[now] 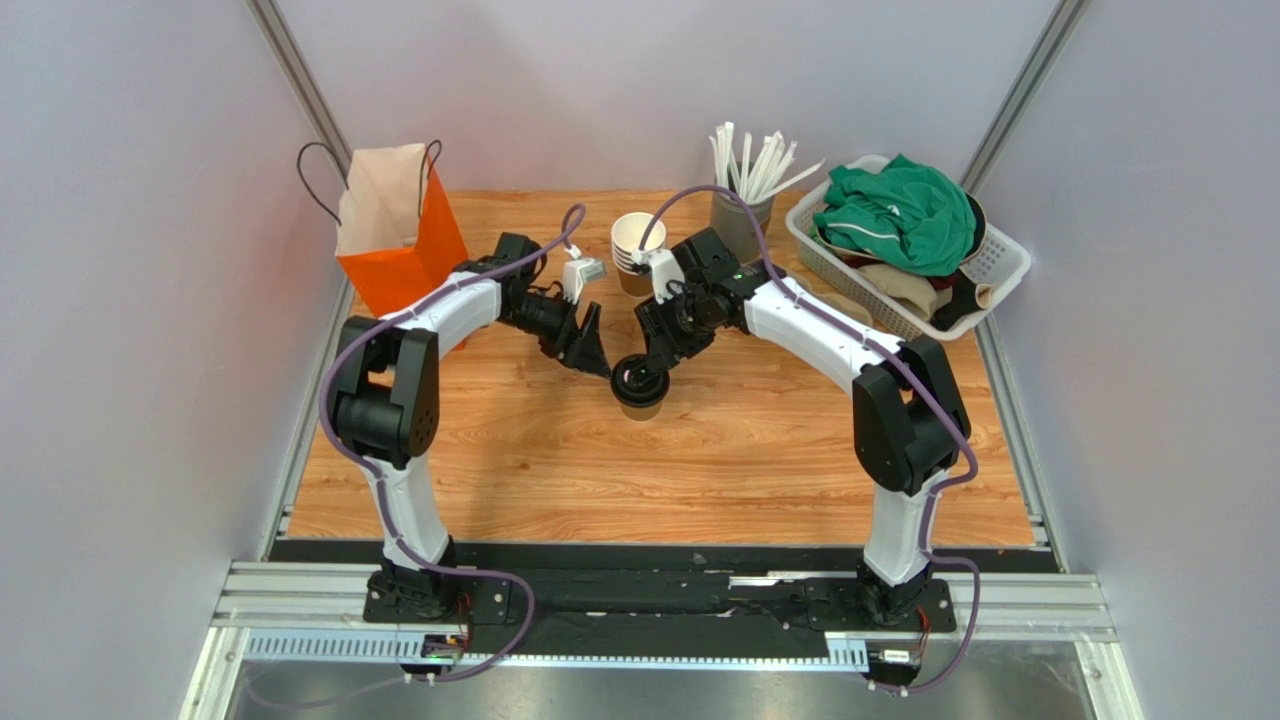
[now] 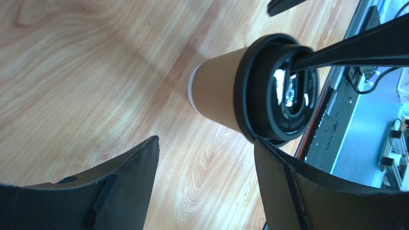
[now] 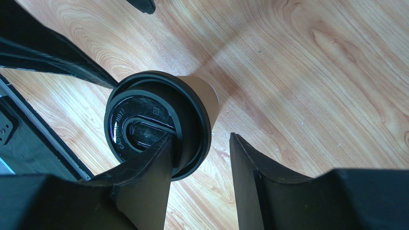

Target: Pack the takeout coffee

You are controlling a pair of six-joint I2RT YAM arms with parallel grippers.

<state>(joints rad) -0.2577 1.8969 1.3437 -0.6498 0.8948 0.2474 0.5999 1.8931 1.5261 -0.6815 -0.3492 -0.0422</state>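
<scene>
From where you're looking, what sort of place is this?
Likely a robot test cell staged as a coffee counter: plain grey panel walls, a stack of paper cups, straws, an orange bag.

The takeout coffee (image 1: 640, 386) is a small tan-brown paper cup with a white band at its base. It stands upright at the centre of the overhead view, closed by its round black lid (image 3: 144, 125).

The takeout coffee (image 2: 225, 91) stands on the table (image 1: 751, 465) just ahead of the left gripper (image 2: 205, 139), its lid rim between the fingers of the right gripper (image 3: 200, 139)
</scene>
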